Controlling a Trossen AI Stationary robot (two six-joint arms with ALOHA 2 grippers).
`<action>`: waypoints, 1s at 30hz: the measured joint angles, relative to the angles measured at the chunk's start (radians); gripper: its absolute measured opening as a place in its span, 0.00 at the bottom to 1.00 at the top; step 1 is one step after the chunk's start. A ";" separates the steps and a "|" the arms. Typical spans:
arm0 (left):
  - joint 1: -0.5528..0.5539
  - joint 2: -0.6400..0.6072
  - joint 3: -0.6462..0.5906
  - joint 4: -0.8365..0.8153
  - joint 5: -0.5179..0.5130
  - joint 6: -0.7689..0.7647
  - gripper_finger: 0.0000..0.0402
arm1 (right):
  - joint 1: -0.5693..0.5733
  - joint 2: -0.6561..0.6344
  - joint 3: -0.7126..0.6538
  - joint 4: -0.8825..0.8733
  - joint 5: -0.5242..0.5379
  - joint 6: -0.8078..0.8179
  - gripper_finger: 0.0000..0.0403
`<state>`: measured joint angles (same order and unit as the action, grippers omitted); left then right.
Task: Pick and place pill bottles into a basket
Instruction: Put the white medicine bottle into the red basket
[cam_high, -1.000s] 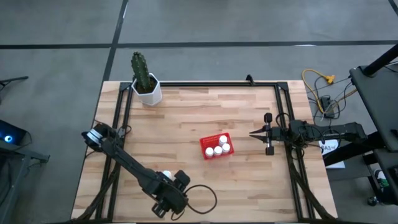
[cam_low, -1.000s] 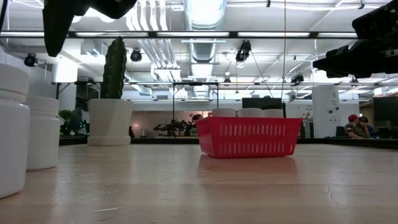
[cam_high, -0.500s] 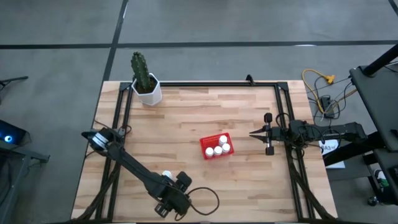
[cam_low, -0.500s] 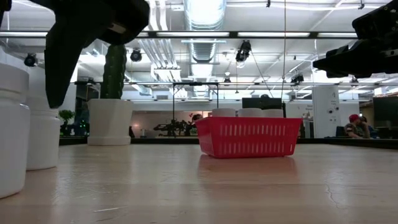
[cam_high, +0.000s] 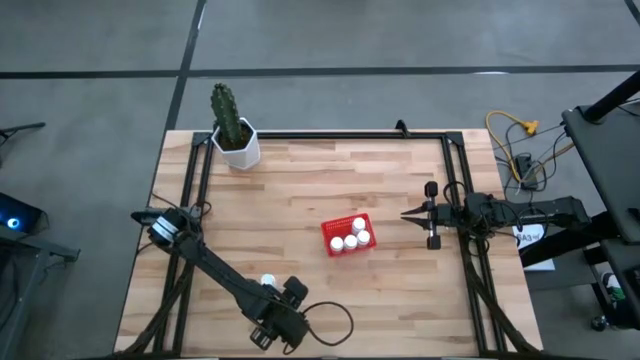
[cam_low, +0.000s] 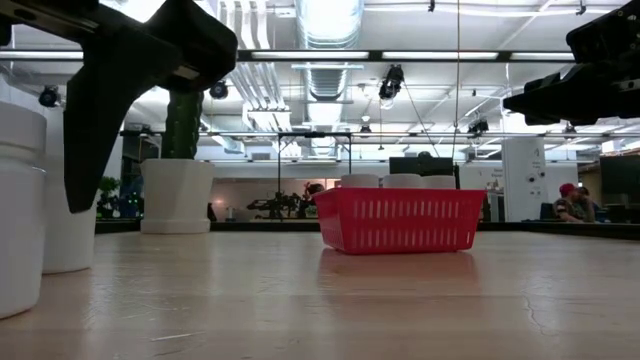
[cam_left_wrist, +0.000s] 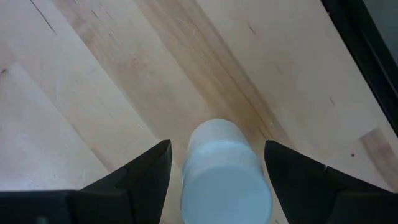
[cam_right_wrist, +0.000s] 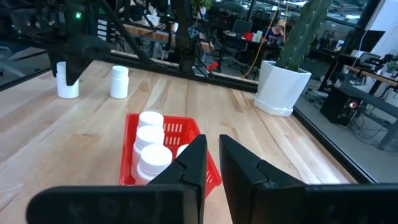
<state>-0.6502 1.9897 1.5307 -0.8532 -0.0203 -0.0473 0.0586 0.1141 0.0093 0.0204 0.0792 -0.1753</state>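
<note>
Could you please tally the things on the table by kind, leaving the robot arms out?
White pill bottles: 6 (4 in the basket, 2 standing on the table)
Red basket: 1
Potted cactus: 1
Total: 8

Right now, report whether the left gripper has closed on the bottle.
Open: the left gripper straddles an upright pill bottle, with a gap showing beside each finger.
</note>
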 joint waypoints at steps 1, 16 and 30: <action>0.000 0.000 0.000 0.000 0.000 0.000 0.59 | 0.000 0.000 0.000 0.000 0.000 0.000 0.08; 0.000 0.000 0.000 0.000 0.022 0.001 0.38 | 0.000 0.000 0.000 0.000 0.000 0.000 0.08; 0.036 -0.001 0.003 -0.030 0.027 0.054 0.38 | 0.000 0.000 0.000 0.000 0.000 0.000 0.08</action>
<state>-0.6139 1.9884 1.5340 -0.8833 0.0067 0.0065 0.0582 0.1139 0.0093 0.0204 0.0795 -0.1753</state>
